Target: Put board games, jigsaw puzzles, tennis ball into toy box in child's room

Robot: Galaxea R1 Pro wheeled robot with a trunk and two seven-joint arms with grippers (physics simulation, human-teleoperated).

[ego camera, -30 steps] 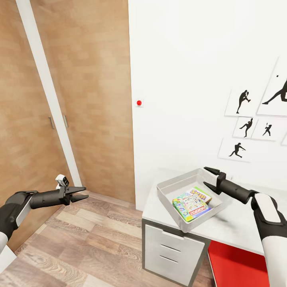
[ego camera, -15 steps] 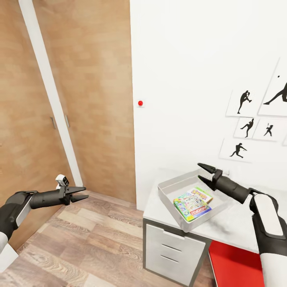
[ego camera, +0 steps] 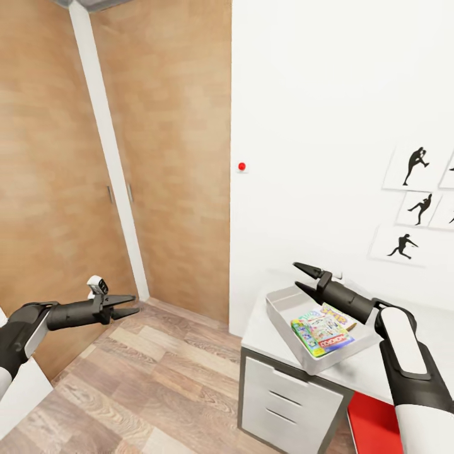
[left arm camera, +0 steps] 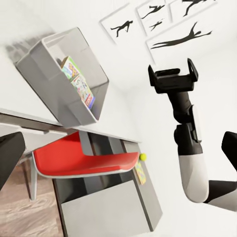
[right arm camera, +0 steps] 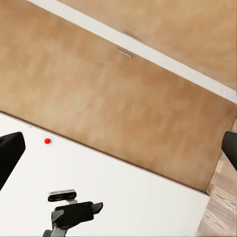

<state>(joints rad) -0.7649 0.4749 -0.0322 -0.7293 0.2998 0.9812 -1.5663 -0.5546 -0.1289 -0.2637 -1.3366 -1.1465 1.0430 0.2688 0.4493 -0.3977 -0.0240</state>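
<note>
Right gripper (ego camera: 302, 277) wide open, empty, hovering over toy box (ego camera: 285, 310) on table (ego camera: 362, 372). Left gripper (ego camera: 126, 305) also open, empty, out over the floor. Board games (ego camera: 321, 331) lie inside the box. Tennis ball (left arm camera: 143, 157) apparently on grey surface beside table, so job prob. unfinished.

matt grey plastic toy box (ego camera: 287, 315), wood-grain floor (ego camera: 145, 384)

Toy box (ego camera: 282, 310) open from above (board games (ego camera: 322, 330) cover its floor); white wall (ego camera: 328, 94) close behind; wooden floor (ego camera: 139, 378) free
</note>
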